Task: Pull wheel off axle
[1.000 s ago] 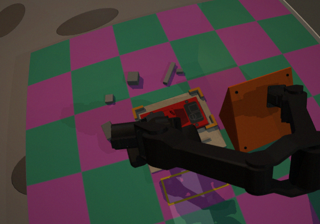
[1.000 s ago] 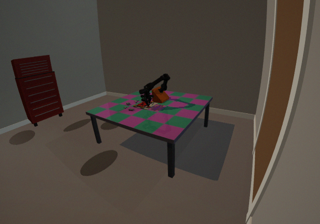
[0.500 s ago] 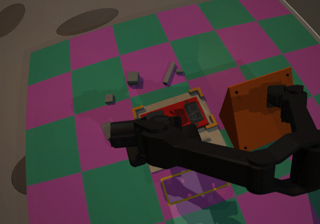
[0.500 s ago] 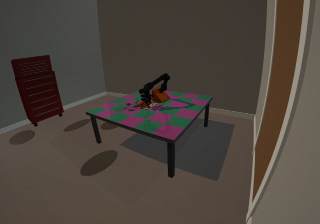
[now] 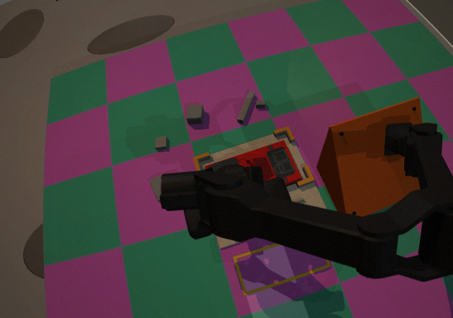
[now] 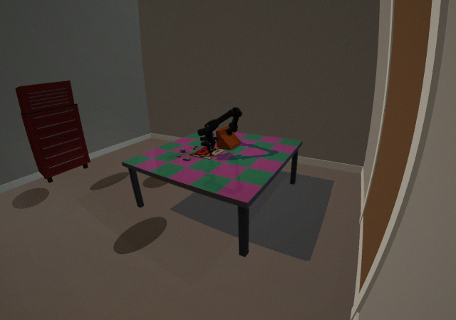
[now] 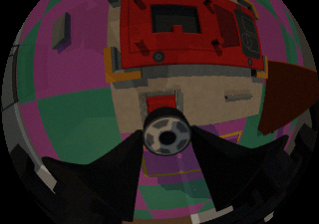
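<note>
Brightness: dim throughout, muted colours, no glare.
Arm shadow: cast across the checkered table point(image 5: 153, 270) toward lower centre of the top view, darkening the yellow-outlined area point(image 5: 282, 268).
Small blocks: short shadows to their lower right.
Table shadow: dark patch on the floor point(image 6: 257, 279), right of centre in the exterior view.
Wrist view: circular fisheye, black corners, strong edge bending.
Sharpness: soft, coarse, jagged edges.
Exterior distortion: door frame point(image 6: 405, 125) at right bowed.

Dim room, grey-brown walls point(image 6: 257, 51), brown floor point(image 6: 184, 279), dark red drawer cabinet point(image 6: 51, 128) far left, checkered worktop point(image 6: 221, 180) on black legs.
</note>
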`<state>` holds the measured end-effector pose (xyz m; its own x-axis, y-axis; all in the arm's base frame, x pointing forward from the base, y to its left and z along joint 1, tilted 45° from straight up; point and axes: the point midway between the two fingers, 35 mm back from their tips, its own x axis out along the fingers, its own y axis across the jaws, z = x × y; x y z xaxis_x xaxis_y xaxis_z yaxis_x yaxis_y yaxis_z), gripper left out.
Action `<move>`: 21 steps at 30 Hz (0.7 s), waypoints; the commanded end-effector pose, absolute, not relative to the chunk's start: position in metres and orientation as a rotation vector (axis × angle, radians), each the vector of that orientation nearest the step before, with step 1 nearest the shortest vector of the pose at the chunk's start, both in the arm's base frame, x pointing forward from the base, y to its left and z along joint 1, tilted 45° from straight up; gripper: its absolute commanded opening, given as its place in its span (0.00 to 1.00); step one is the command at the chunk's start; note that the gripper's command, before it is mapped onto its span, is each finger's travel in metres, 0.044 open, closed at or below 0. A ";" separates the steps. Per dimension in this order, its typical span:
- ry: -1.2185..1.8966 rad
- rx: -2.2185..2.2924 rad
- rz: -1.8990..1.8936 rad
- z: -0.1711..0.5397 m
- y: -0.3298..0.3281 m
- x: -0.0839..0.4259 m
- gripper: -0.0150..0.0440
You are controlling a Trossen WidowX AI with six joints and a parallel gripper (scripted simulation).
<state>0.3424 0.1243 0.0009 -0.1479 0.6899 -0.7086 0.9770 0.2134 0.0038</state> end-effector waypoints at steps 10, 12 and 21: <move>1.900 1.541 -0.629 0.006 0.119 0.345 0.25; 1.900 1.541 -0.629 0.006 0.119 0.345 0.25; 1.900 1.542 -0.630 0.008 0.116 0.346 0.25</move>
<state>0.3432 0.1188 0.0061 -0.1468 0.6912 -0.7076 0.9778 0.2094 0.0017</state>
